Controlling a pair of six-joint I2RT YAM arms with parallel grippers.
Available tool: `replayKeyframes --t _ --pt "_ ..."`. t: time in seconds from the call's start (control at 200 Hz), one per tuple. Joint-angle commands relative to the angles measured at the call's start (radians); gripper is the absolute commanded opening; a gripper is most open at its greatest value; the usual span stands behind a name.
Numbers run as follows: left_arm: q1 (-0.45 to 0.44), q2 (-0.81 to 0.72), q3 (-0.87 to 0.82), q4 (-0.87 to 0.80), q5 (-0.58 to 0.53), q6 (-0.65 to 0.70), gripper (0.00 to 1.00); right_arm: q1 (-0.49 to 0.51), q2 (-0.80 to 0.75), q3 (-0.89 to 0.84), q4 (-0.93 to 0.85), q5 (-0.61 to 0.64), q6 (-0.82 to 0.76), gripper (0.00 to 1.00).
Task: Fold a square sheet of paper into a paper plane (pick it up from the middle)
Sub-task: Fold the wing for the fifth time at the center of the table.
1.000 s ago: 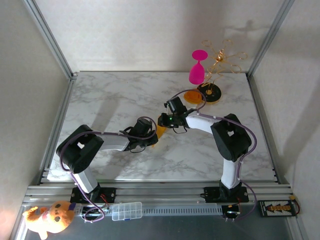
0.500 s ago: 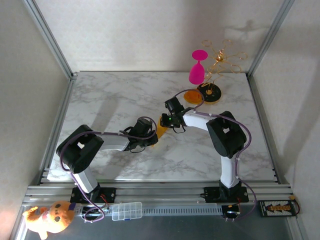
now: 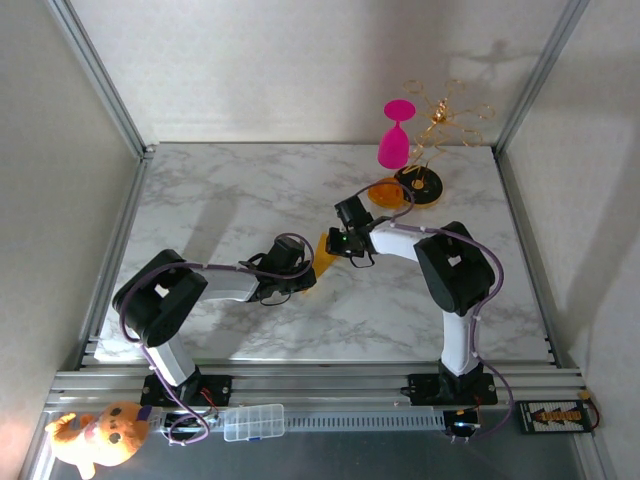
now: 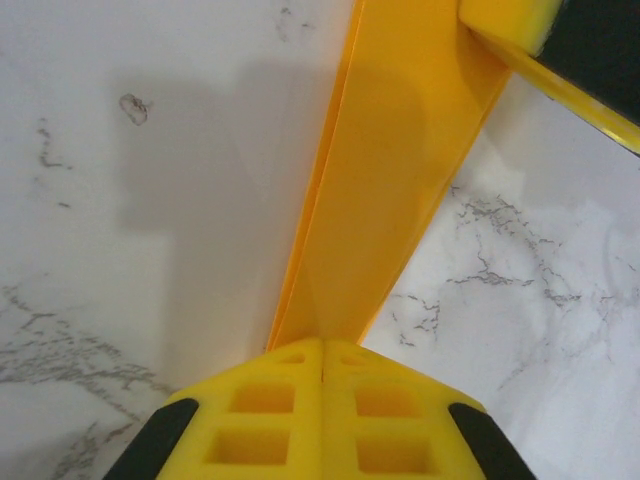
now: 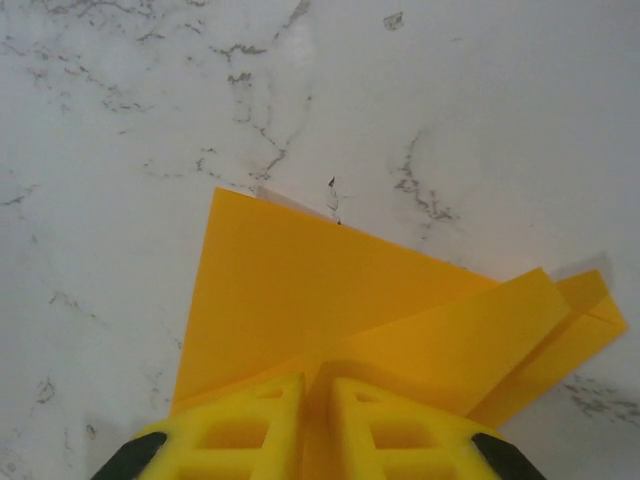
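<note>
Left pincer: both yellow pads pressed together, clamped on the narrow end of the yellow-orange paper. The paper widens away from the tips.
Right pincer: fingers part open with paper layers showing in the gap, so it is over the wider end but not clamped on it.
Paper shape: creased and folded. It reads as a long tapering strip in the left wrist view. In the right wrist view it is a broad panel with folded flaps overlapping toward the right.
Paper location: between the two pincer tips over the marble table, near the middle and slightly right of centre in the top view.
Paper vs table: it casts a shadow on the marble to its left in the left wrist view. Can't tell if any edge touches the table.
Pincer spacing: tips face each other, close. A right finger sits at the paper's far end in the left wrist view.
Arms: the left reaches in from the left and the right bends in from the right, both low over the table.
Back right corner: pink goblet, gold wire stand, orange-and-black disc and an orange round piece just beside the disc.
Near rail: plush toy, clear plastic box.
</note>
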Motion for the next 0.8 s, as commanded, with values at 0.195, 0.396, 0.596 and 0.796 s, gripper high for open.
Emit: replayKeyframes --t 0.195,0.396,0.596,0.796 --pt "0.000 -0.083 0.022 -0.006 0.041 -0.019 0.04 -0.044 -0.001 -0.135 0.012 -0.025 -0.016 0.17" --pt "0.013 -0.030 0.059 0.077 0.025 -0.087 0.08 -0.067 -0.020 -0.174 0.086 -0.104 -0.054 0.17" --pt "0.012 0.076 0.116 0.122 0.067 -0.120 0.05 -0.072 -0.019 -0.184 0.114 -0.127 -0.048 0.17" --pt "0.012 0.132 0.136 0.054 0.051 -0.102 0.00 -0.079 -0.021 -0.195 0.139 -0.145 -0.044 0.16"
